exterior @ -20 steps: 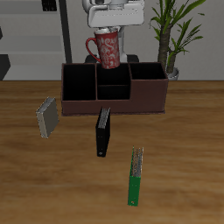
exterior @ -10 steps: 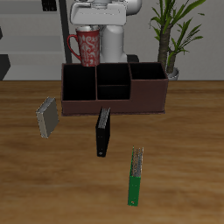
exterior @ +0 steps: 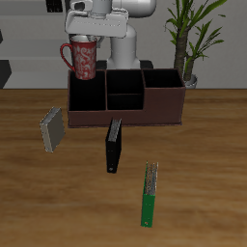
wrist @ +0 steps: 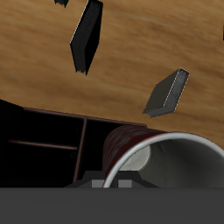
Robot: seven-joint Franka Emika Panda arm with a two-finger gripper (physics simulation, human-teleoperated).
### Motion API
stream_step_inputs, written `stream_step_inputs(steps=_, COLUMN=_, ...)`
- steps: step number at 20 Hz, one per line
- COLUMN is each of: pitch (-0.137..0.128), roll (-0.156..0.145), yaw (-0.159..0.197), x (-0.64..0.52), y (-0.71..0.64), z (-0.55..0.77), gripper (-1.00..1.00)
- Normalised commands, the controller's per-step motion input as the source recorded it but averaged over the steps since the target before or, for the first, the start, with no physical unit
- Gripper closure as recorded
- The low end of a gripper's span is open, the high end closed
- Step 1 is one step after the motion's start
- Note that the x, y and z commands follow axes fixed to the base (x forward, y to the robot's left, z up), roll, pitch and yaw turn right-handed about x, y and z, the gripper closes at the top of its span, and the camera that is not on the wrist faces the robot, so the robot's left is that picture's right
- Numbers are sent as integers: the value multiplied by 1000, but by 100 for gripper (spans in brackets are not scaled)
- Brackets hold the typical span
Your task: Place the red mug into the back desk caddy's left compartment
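Mug [exterior: 81, 60] held aloft under the gripper [exterior: 85, 37], above and just behind the caddy [exterior: 125, 98] at the end with the left compartment [exterior: 88, 94]; handle turned outward, away from the caddy's middle. Red with pale speckles; grey inside, seen only from the wrist camera [wrist: 171, 162], rim close against the lens and cut off by the frame edge. Fingers largely hidden behind the mug's rim and the white wrist housing; jaws closed on the mug, to judge by its hanging clear of everything else. Exact contact points not visible. Not yet inside any compartment; bottom of mug level with or slightly above the caddy's back wall, hard to say which.

Compartment interiors black, floors lost in shadow. Dividers [wrist: 84, 140] just discernible from the wrist.

On the table [exterior: 203, 183] in front of the caddy: grey book [exterior: 51, 129], tilted; black book [exterior: 114, 145], just before the caddy's front wall; green book [exterior: 149, 196] nearer the front edge, its cover print too small to read. Potted plant [exterior: 192, 34] behind the caddy's far end, top cut off. No legible writing anywhere.
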Motion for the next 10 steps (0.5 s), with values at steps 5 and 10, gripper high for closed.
stream_step_inputs(steps=5, pitch=37, roll=7, yaw=-24, x=-9, y=-21, z=-215, gripper=100)
stream_step_inputs(steps=10, pitch=28, roll=22, yaw=-30, x=-24, y=107, z=-176, gripper=100)
